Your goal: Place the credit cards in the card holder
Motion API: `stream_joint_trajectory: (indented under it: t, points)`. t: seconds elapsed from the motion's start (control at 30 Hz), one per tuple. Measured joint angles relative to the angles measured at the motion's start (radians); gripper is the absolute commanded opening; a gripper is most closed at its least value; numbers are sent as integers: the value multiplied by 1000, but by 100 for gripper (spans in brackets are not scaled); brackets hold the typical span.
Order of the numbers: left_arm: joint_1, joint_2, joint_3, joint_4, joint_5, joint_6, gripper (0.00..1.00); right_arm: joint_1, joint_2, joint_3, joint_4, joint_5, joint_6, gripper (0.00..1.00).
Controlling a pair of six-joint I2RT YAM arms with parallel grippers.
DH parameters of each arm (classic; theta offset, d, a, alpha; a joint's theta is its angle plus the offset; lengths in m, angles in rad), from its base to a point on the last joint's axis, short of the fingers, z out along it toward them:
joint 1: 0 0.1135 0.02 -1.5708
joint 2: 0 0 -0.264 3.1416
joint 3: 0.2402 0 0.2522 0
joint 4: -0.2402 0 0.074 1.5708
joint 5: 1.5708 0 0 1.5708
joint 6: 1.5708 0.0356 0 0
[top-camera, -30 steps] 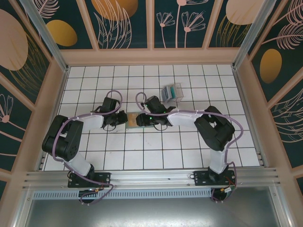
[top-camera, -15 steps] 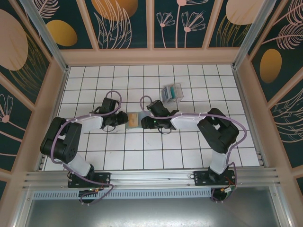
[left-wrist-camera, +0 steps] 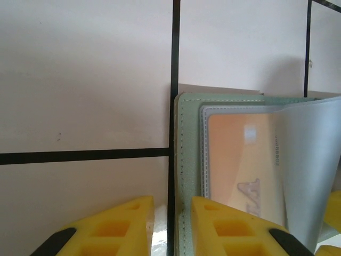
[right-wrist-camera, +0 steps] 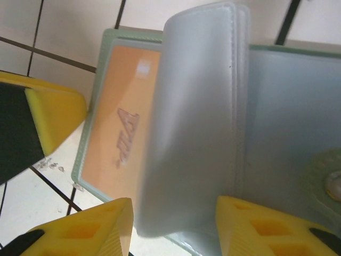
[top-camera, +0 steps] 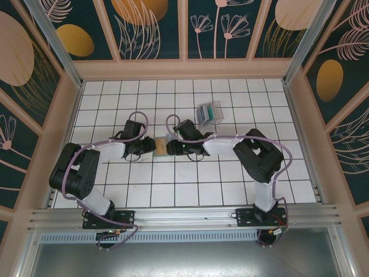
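Left claw point(left-wrist-camera: 172, 213): yellow jaws are narrowly parted, one pad laid on the edge of the flat sage-green folding card holder point(left-wrist-camera: 186, 160), mid white tiled counter point(top-camera: 230, 173). Right claw point(right-wrist-camera: 175, 209): jaws are set apart around a lifted bluish-grey inner leaf point(right-wrist-camera: 192, 106); whether it is gripped cannot be told. An orange card point(left-wrist-camera: 240, 160) is seen pocketed. The small bunch of blue-grey plastic credit cards point(top-camera: 209, 112) is found well apart, farther back.

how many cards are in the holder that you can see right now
1: an orange card in a clear pocket of the open card holder. Others may be hidden behind the lifted sleeve. The loose cards sit apart, farther back.
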Motion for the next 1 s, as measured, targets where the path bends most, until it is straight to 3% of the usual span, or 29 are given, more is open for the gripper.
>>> stream_joint_trajectory:
  t: [0.8, 1.0]
  points:
    - [13, -72, 18, 2, 1, -14, 40, -14, 85, 82, 182, -362, 22, 46]
    - [13, -35, 66, 3, -40, 7, 57, -45, 56, 51, 172, -322, 31, 47]
